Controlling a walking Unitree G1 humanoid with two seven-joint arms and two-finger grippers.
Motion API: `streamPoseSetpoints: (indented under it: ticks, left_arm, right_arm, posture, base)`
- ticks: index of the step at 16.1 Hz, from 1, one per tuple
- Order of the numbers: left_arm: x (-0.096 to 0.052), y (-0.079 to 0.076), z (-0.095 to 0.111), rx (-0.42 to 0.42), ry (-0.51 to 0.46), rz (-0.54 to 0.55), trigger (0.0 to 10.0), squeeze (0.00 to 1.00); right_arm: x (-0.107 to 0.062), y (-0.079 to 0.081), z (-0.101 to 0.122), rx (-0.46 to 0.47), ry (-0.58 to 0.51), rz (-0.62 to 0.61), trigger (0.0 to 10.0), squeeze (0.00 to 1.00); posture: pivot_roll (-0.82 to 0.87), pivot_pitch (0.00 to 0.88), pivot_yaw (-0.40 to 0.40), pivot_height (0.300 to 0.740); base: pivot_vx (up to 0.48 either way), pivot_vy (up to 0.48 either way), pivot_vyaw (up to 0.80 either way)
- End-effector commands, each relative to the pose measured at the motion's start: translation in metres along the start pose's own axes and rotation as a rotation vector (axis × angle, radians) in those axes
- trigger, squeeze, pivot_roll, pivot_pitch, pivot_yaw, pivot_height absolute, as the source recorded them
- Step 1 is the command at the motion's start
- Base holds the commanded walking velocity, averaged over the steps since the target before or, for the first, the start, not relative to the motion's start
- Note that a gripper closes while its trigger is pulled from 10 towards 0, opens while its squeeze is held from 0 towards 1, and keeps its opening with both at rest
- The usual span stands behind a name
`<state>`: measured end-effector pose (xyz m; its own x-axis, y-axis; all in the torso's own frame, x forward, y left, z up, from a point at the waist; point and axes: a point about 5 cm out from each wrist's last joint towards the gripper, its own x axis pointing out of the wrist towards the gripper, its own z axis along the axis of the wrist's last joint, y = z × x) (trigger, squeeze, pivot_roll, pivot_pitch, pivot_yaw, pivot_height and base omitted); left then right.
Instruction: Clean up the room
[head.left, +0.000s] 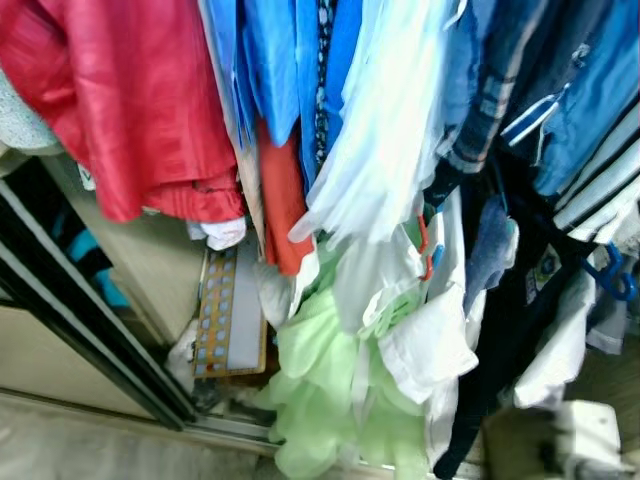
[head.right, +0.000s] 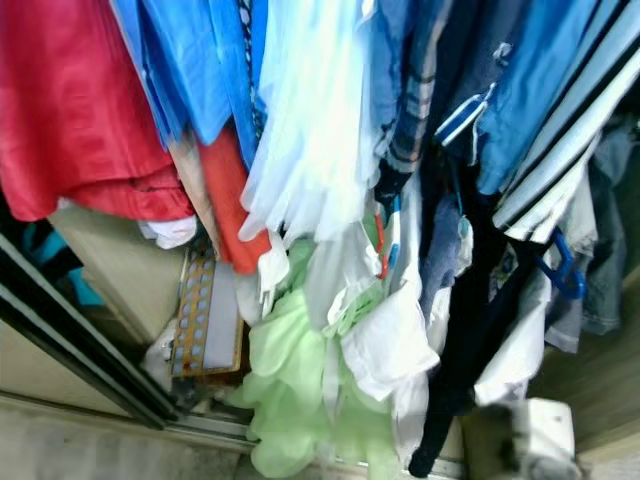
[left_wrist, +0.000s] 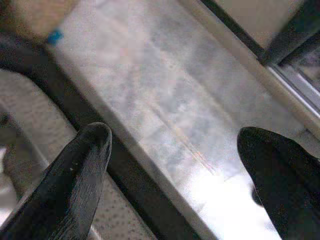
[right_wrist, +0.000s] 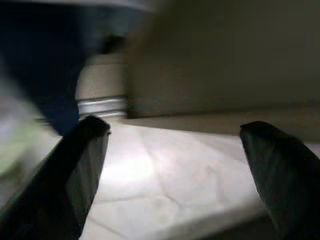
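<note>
Left gripper (left_wrist: 172, 150): seen in its wrist view, aimed down at a pale marble floor (left_wrist: 165, 115); the two black fingers (left_wrist: 80, 175) are spread wide apart, nothing held between them. A dark curved band (left_wrist: 100, 145) crosses under the left finger; a door track (left_wrist: 295, 80) lies at 2 o'clock.

Red jacket (head.left: 110, 100): hung at 10 o'clock in the head views, long axis vertical, hem downward.

Door frame (head.left: 90, 330): dark, running diagonally from 9 to 7 o'clock.

Dotted board (head.left: 228, 315): stood on end below the jacket, at 7 o'clock, long axis near upright.

Blue shirts (head.left: 285, 70): hung at 12 o'clock, an orange garment (head.left: 283, 200) below them.

White shirt (head.left: 385, 130): hung at centre, draped downward.

Green garment (head.left: 330, 390): at 6 o'clock, reaching down to the closet sill.

Dark and striped clothes (head.left: 560, 110): hung at 2 o'clock; blue hanger (head.left: 612, 275) at 3 o'clock.

Right gripper (right_wrist: 175, 165): seen in its wrist view, pointed low at the pale floor by the closet sill; fingers (right_wrist: 75, 180) held wide apart, empty. Blurred dark cloth (right_wrist: 45, 65) hangs beyond the left finger.
</note>
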<state>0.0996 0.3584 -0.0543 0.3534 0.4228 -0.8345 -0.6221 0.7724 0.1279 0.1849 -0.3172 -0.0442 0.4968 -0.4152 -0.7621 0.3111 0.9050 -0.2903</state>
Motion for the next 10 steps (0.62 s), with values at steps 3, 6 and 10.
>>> streamPoseSetpoints:
  ticks: [3, 6, 10]
  left_arm:
    - [0.003, -0.040, -0.022, 0.003, 0.073, -0.123, 10.0, 0.00]
    - [0.003, -0.037, -0.016, 0.021, 0.045, -0.136, 10.0, 0.00]
    - [0.003, -0.053, 0.035, 0.050, -0.137, -0.210, 10.0, 0.00]
  right_arm:
    - [0.000, 0.024, 0.007, 0.014, -0.024, 0.077, 10.0, 0.00]
    - [0.000, 0.026, 0.009, 0.045, -0.033, 0.099, 10.0, 0.00]
    - [-0.002, 0.043, 0.068, 0.043, -0.203, 0.142, 10.0, 0.00]
  posture:
    - [-0.03, 0.000, 0.029, 0.740]
    - [-0.02, 0.000, 0.020, 0.740]
    - [-0.01, 0.000, 0.007, 0.740]
  base:
    - [0.000, 0.000, 0.00]
    - [0.000, 0.000, 0.00]
    - [0.000, 0.000, 0.00]
